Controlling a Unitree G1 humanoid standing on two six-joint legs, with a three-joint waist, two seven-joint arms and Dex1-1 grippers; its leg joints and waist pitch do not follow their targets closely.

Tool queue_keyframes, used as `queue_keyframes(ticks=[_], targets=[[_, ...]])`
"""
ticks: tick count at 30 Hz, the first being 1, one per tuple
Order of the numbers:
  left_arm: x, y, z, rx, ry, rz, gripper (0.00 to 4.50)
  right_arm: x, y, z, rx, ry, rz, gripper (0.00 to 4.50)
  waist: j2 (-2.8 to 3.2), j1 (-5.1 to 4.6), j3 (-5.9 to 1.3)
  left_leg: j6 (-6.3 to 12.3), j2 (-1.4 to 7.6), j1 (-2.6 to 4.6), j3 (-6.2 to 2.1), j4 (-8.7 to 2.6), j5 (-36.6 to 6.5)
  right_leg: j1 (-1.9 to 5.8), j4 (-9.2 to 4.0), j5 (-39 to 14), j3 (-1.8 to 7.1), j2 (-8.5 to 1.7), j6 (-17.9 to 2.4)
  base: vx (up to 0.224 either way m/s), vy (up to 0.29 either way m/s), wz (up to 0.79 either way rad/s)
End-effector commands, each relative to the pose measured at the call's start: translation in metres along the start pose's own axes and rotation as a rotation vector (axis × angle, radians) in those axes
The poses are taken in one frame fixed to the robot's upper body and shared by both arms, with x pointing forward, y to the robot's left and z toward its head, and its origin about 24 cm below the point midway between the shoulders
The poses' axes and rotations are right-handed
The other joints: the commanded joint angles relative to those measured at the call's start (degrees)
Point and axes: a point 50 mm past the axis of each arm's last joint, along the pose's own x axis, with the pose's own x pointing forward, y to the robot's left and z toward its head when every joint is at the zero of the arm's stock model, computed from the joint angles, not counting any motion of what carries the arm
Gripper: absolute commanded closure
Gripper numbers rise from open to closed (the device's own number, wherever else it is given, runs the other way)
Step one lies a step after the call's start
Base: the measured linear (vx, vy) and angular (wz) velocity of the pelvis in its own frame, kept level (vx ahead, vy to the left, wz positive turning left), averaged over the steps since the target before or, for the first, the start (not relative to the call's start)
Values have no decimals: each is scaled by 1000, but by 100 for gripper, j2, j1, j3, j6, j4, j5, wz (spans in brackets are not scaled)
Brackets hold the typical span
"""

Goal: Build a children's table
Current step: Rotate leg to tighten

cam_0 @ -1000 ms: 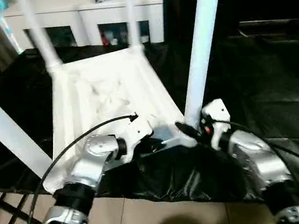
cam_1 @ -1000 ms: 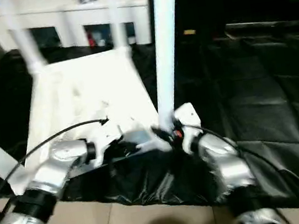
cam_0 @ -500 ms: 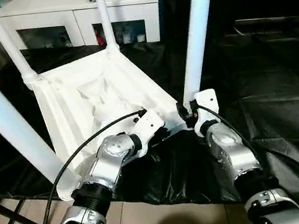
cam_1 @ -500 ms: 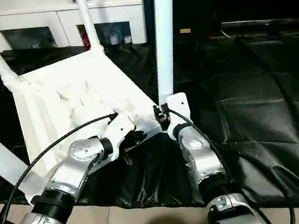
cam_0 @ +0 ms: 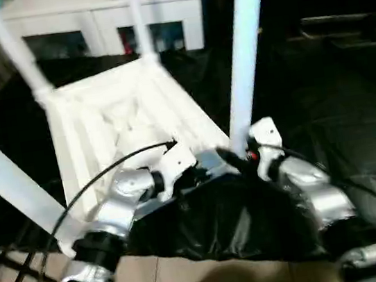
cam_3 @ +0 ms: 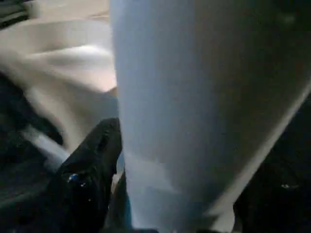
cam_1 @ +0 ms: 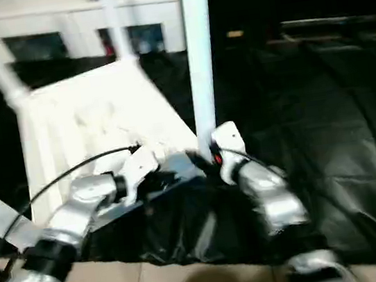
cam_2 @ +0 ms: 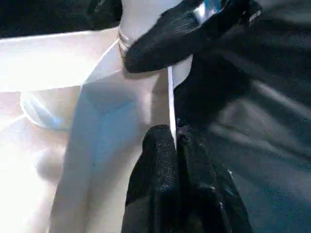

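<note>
- Our left gripper (cam_2: 176,145) is nearest us, pinched tight on the thin near edge of the table top (cam_0: 111,117); the white rim runs up between the two black fingers (cam_2: 155,170).
- Just beyond that grip, our left wrist view shows a black finger of the right gripper (cam_0: 236,159) lying against the base of the near right leg (cam_0: 242,49), where the leg meets its corner socket.
- In our right wrist view that leg (cam_3: 189,107) stands directly ahead of the fingers, very close. The right jaws are partly spread.
- The table top lies upside down, ribbed underside up, stretching away from both grippers on black sheeting (cam_0: 349,90).
- Left of our left gripper, the near left leg (cam_0: 4,177) rises slantwise from its corner.
- Beyond the grippers, at the top's far corners, two more legs (cam_0: 138,22) stand up.
- Farthest off, behind the table, sits a white cabinet (cam_0: 100,16) with glass doors.
</note>
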Motion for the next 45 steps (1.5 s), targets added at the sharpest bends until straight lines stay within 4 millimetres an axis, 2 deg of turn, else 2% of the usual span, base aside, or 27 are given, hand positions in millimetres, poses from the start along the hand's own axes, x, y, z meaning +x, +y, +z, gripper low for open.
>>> queue_keyframes(ticks=[1,2,3,6,7,9,12,15,22,34,35,38,39,40,41,42,43,44,45], targets=[[1,-5,14,68,-54,-85,450,0,16,-6,14,40,164,126,-38,43,-332,571,67,-88,86,-302,-683,385,-261,-211,205,-260,-1445,0,0,0],[-4,-4,12,67,-50,-106,450,-6,17,-6,10,53,236,126,-22,60,-335,569,72,-83,87,-301,-682,376,-261,-229,204,-268,-1448,0,0,0],[-4,-4,12,67,-50,-106,450,-6,17,-6,10,53,236,126,-45,81,-324,575,71,-80,94,-301,-731,370,-266,-315,203,-259,-1437,0,0,0],[-12,-4,9,68,-41,-137,450,-15,19,-6,0,82,342,126,-50,141,-319,530,85,-65,104,-308,-824,350,-284,-545,214,-281,-1393,0,0,0],[-15,-3,8,69,-32,-148,450,-18,19,-5,-6,88,378,126,-112,155,-315,524,77,-73,107,-311,-802,367,-289,-587,212,-274,-1346,0,0,0],[-19,-2,6,69,-23,-164,450,-21,19,-3,-6,91,418,126,-80,176,-318,518,85,-74,105,-310,-759,353,-281,-641,215,-288,-1327,0,0,0],[-27,0,4,70,-4,-199,450,-26,20,1,-9,87,490,126,-96,197,-329,542,82,-85,103,-296,-647,356,-254,-513,210,-283,-1347,0,0,0],[-29,1,4,70,2,-214,450,-28,20,2,-13,91,518,126,-115,214,-332,546,78,-86,106,-287,-571,357,-246,-434,204,-288,-1375,0,0,0],[-28,2,4,71,8,-226,450,-29,20,1,-1,96,529,190,-105,276,-342,508,75,-85,105,-273,-499,356,-231,-393,208,-289,-1371,0,0,0],[-23,3,4,59,-17,-182,450,-28,28,-4,24,90,536,200,-100,292,-352,501,68,-87,107,-253,-479,355,-227,-383,201,-284,-1348,0,0,0],[-21,4,5,57,-21,-161,450,-26,28,-5,30,81,514,200,-87,294,-352,491,69,-87,105,-254,-500,354,-227,-408,201,-284,-1346,0,0,0],[-18,5,5,54,-20,-129,450,-22,28,-7,36,75,460,200,-96,296,-331,418,68,-91,103,-272,-656,349,-260,-686,203,-295,-1271,0,0,0],[-9,9,9,42,-20,-47,450,-11,23,-13,62,64,293,200,-162,281,-315,375,67,-92,110,-289,-748,344,-291,-928,208,-301,-1193,0,0,0],[-3,11,12,32,-29,-10,450,-5,20,-16,77,61,195,200,-169,258,-282,258,46,-77,112,-319,-924,320,-355,-1414,210,-318,-1070,0,0,0],[-3,11,12,32,-29,-10,450,-5,20,-16,77,61,195,200,-145,251,-274,187,37,-58,106,-331,-1039,309,-373,-1735,207,-323,-985,-58,-14,-2],[2,11,14,24,-37,15,450,1,17,-18,81,60,99,200,-159,233,-262,111,29,-50,85,-365,-1226,323,-422,-2293,195,-337,-776,-58,-14,-2],[4,10,14,23,-38,18,450,2,17,-19,88,60,80,200,-164,208,-254,81,37,-60,77,-384,-1273,311,-445,-2460,210,-344,-653,0,0,0],[10,9,17,20,-43,37,450,7,14,-22,120,65,-17,200,-245,189,-255,73,43,-51,78,-390,-1276,300,-459,-2507,213,-349,-606,0,0,0],[27,3,23,2,-60,79,450,17,10,-28,204,65,-207,200,-282,148,-252,41,34,-62,69,-402,-1262,299,-453,-2597,208,-348,-566,0,0,0]])
